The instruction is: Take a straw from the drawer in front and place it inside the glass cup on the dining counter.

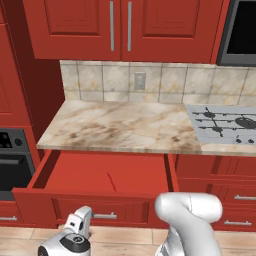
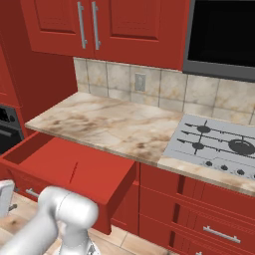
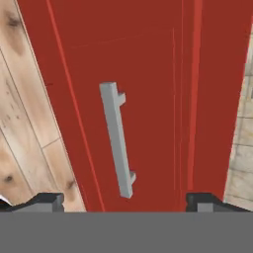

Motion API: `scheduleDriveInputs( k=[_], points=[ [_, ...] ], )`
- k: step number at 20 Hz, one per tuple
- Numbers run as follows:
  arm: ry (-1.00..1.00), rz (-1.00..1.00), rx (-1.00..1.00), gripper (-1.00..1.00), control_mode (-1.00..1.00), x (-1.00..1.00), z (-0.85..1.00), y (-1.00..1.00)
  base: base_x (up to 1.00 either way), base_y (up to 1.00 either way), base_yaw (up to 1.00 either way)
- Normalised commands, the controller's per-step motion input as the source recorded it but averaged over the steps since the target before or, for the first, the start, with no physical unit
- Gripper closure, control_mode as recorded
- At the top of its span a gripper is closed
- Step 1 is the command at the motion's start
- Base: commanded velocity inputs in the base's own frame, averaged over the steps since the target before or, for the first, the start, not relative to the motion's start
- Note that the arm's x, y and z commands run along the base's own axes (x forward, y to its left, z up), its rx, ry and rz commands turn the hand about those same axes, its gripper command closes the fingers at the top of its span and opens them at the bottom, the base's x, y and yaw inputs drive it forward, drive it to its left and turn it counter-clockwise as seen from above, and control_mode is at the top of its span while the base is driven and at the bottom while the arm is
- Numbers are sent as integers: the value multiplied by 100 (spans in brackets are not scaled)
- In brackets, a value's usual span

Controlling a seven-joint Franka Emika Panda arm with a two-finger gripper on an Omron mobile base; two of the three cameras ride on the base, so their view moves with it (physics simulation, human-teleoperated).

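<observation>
With the drawer (image 1: 100,175) pulled out, I am lifting the claw (image 3: 123,200), its tips spread wide and holding nothing in front of the handle (image 3: 117,139), to come over the front panel toward the straw (image 1: 111,182) lying beyond it on the drawer floor.

A home kitchen, drawn by computer.

Red wooden cabinet doors (image 1: 90,25) with vertical silver handles hang above a marbled beige worktop (image 1: 125,127). Behind the worktop there is a wall of pale tiles (image 1: 170,82) with a socket (image 1: 139,80) in it. A steel gas hob (image 2: 214,144) with black burners is set in the worktop, and a dark built-in appliance (image 2: 221,37) sits above it. Under the worktop a wide red drawer (image 1: 100,175) stands pulled out, beside narrower drawers (image 2: 209,226). At the far left is an oven front (image 1: 12,160). The floor is light wooden planks (image 3: 24,138).
</observation>
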Motion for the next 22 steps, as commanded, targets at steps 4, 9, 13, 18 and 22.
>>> scheduleDriveInputs(
  k=[4,9,13,18,22],
  points=[
    [-5,0,9,-100,-100,-67,100,0,0,0,0],
    [-1,0,13,-100,-100,-32,100,0,0,0,0],
    [5,-2,19,-100,-100,-3,100,0,0,0,0],
    [25,-7,24,-100,-100,16,100,0,0,0,0],
    [27,-10,18,-100,-100,52,95,0,0,0,0]
  ],
)
